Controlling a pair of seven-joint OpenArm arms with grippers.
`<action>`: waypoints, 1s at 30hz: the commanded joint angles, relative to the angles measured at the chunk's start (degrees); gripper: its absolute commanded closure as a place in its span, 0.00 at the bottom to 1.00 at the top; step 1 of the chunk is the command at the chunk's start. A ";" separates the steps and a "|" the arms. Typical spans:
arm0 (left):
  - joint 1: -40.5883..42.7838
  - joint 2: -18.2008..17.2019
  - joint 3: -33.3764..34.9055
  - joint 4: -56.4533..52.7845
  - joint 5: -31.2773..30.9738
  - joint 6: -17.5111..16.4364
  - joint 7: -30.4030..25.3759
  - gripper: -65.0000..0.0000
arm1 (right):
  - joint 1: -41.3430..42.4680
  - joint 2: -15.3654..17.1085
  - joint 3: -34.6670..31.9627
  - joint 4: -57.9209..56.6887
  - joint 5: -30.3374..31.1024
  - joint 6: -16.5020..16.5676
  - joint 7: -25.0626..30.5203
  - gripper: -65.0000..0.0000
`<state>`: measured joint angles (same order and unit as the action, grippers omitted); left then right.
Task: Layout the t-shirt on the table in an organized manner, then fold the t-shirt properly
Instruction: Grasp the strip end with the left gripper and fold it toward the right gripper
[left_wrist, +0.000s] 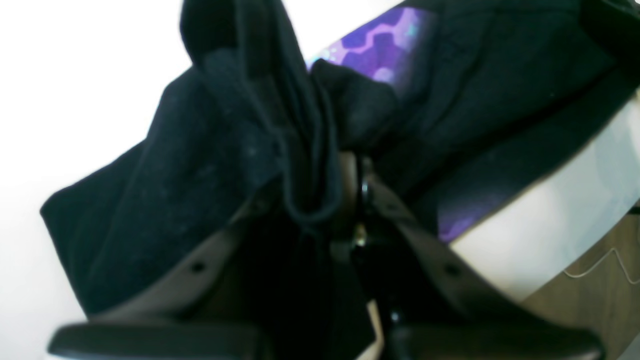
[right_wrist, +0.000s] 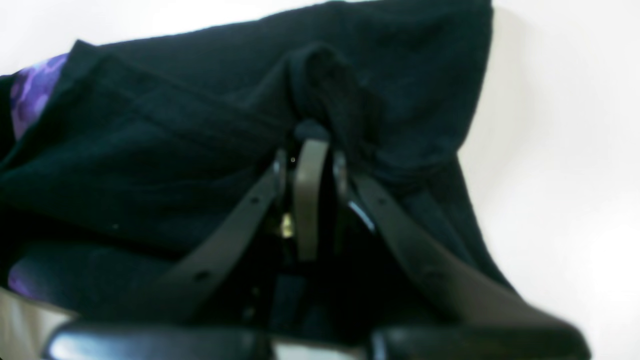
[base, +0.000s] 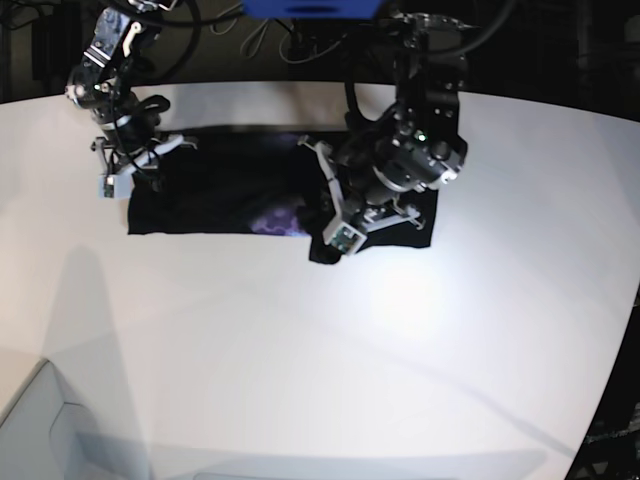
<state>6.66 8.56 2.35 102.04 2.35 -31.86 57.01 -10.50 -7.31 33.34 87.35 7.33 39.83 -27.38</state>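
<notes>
The left gripper (left_wrist: 320, 200) has its jaws pinched together on a bunched rope of the t-shirt (left_wrist: 200, 165): soft, matte black knit, gathered into narrow vertical pleats where the jaws bite and falling away in a loose flap to the left. The right gripper (right_wrist: 310, 145) is likewise clamped on the t-shirt (right_wrist: 165, 150), its flat grey fingers (right_wrist: 309, 200) meeting at a small puckered knot of cloth (a seam line runs across the fabric beside it). A purple printed graphic (left_wrist: 380, 45) with blotchy lighter patches shows past the folds. In the base view the t-shirt (base: 200, 195) lies as a dark, roughly rectangular band across the far part of the table (base: 320, 350), a smooth, glossy white top with a curved edge.
</notes>
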 joint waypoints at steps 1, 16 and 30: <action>-0.63 0.44 1.03 0.86 -0.28 0.16 -0.79 0.93 | -0.09 0.15 -0.07 0.08 -1.93 0.17 -2.29 1.00; -0.55 -1.48 -12.42 7.28 -27.18 -0.19 -5.01 0.44 | 0.35 0.15 -0.07 0.52 -1.93 0.17 -2.29 1.00; -1.42 -13.08 -15.58 -16.54 -24.55 0.25 -5.72 0.44 | -0.09 0.06 0.02 5.35 -1.75 0.17 -2.91 0.62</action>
<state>5.37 -4.43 -13.19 85.41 -23.44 -32.01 49.95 -10.63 -7.51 33.10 91.66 4.89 40.03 -30.92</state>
